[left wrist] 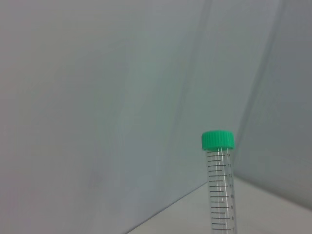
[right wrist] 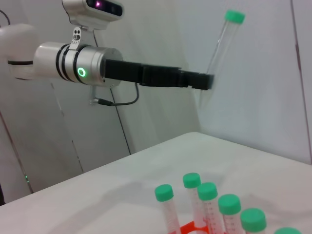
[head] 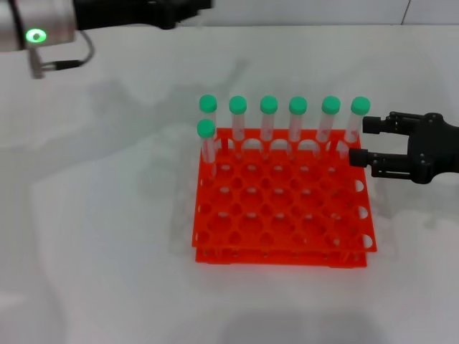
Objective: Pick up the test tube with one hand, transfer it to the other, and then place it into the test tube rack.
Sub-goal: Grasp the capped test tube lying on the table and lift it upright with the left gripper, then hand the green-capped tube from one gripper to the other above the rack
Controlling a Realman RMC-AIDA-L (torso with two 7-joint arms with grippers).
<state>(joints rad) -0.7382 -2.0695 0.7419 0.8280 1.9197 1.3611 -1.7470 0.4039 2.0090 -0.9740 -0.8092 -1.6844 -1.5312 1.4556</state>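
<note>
Clear, light, slippery plastic: the slim green-capped test tube [right wrist: 222, 46] is pinched low by the black left gripper [right wrist: 207, 80]; the spread right gripper [head: 367, 143] should grasp mid-barrel.

Printed graduation marks run down the clear wall of the test tube [left wrist: 219, 187] in the left wrist view, just below its green cap [left wrist: 218, 140]: short black lines with tiny numerals beside them. The top numeral looks like 14, the next ones are too small to read for certain. Nothing else carries readable text: no lettering shows on the test tube rack [head: 283, 208] or on either arm.
</note>
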